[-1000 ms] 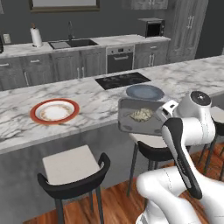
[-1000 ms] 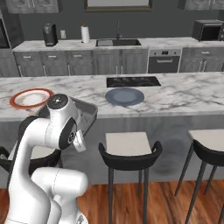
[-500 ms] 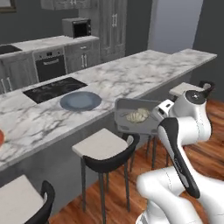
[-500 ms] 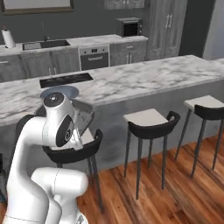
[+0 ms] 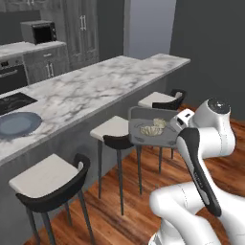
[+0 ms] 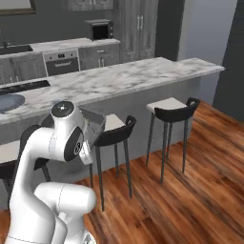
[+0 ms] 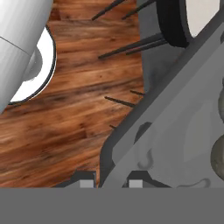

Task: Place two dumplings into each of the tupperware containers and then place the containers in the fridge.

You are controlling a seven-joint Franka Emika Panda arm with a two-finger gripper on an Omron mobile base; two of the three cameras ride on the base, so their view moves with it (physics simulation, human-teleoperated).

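A grey tupperware container [image 5: 149, 140] hangs in the air over the bar stools, level, with my gripper [image 5: 176, 125] shut on its right rim. Two pale dumplings [image 5: 152, 128] lie inside it. From the right base view the tub's rim [image 6: 96, 125] pokes out beside the arm's upper joint. In the hand view the gripper [image 7: 111, 182] clamps the tub's lip [image 7: 175, 127], one finger on each side, and the dumplings [image 7: 218, 156] sit dark at the right edge. The fridge and the second container are out of view.
The marble island counter [image 5: 95, 91] runs along the left with a round blue-grey plate [image 5: 16, 123] on it. Three bar stools [image 5: 115, 136] stand along it, just under the tub. Wooden floor [image 6: 190, 190] opens to the right; a microwave [image 5: 37, 31] sits on the back counter.
The whole scene has swept leftward as the base turned right; the red-rimmed plate has left the views. The container stays held in the same place relative to the arm.
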